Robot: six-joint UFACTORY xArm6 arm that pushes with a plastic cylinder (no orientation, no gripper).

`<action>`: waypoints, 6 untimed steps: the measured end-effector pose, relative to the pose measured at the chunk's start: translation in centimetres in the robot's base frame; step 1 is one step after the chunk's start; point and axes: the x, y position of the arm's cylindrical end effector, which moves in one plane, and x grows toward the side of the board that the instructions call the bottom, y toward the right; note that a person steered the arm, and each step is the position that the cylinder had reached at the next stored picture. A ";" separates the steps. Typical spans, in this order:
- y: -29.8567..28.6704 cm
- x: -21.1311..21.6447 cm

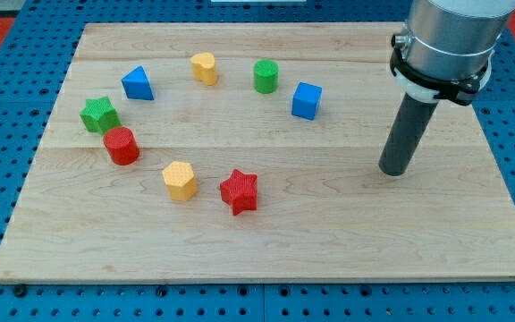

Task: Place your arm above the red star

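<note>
Wooden board (pixel 266 259): eight blocks, loose ring. Count: 2 green, 2 red, 2 blue, 2 yellow.
View's left: green star (pixel 99 114), touching red cylinder (pixel 122 146) below it.
Blue triangular block (pixel 138 84), yellow hexagon (pixel 181 180), yellow heart-like block (pixel 204 68).
Red star (pixel 239 191): lower centre, just right of yellow hexagon.
Green cylinder (pixel 265 76), blue cube (pixel 307 100).
View's right: rod tip (pixel 393 171), well apart from red star. No fingers fitted; nothing held.

On the wooden board (pixel 266 246): 2 yellow, 2 blue, 2 green blocks, 1 red cylinder (pixel 122 146), shapes perhaps mixed.
</note>
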 end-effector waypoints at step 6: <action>-2.8 -1.0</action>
